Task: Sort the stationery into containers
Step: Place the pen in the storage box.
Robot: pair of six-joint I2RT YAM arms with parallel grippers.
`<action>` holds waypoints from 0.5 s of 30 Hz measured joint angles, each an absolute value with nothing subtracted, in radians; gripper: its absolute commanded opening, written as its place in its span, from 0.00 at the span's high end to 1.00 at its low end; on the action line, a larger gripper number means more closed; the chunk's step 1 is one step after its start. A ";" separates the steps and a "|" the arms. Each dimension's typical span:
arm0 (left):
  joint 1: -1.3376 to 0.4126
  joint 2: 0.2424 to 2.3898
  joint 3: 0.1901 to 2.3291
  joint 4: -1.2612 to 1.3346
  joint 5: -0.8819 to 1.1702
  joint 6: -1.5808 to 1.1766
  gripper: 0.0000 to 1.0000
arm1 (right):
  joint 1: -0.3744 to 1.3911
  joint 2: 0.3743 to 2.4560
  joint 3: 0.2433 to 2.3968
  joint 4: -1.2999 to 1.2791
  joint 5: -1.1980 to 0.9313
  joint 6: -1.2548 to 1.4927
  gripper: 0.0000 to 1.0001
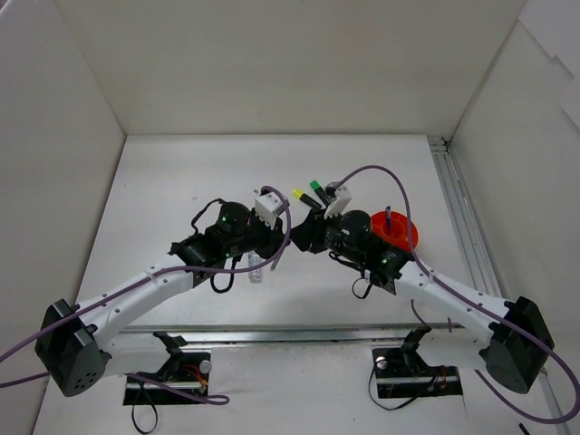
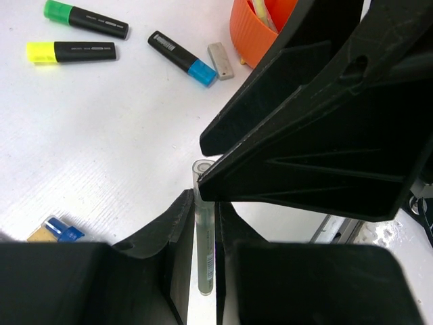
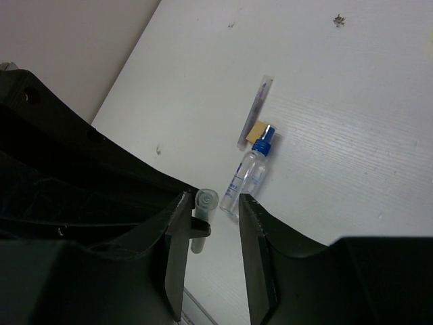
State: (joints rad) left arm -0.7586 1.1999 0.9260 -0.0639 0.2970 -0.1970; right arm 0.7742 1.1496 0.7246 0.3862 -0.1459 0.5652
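My left gripper [image 2: 204,203] is shut on a pale cylindrical pen [image 2: 205,244] and holds it above the table. My right gripper [image 3: 213,203] is open, and the pen's round end [image 3: 205,202] sits between its jaws, close to the left finger. The two grippers meet at mid-table, left [image 1: 286,237] and right [image 1: 304,234]. The orange-red pot [image 1: 404,234] stands to the right with a pen in it, and its wall also shows in the left wrist view [image 2: 249,35]. Green [image 2: 86,18], yellow [image 2: 71,51] and blue-capped [image 2: 181,58] highlighters and a white eraser [image 2: 220,61] lie near it.
A clear blue-capped tube [image 3: 251,174] lies on the table beside a thin pen [image 3: 254,112] and a pale strip [image 3: 258,128]. The tube also shows in the top view [image 1: 256,268]. White walls enclose the table, and a metal rail [image 1: 458,213] runs along its right side.
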 measured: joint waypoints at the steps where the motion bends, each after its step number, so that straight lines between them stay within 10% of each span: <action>1: -0.759 1.200 0.926 -0.065 0.294 -0.199 1.00 | 0.774 1.156 0.728 0.386 -0.147 0.565 0.73; 15: -0.757 1.216 0.926 -0.073 0.260 -0.216 0.99 | 0.787 1.227 0.763 0.401 -0.137 0.577 1.00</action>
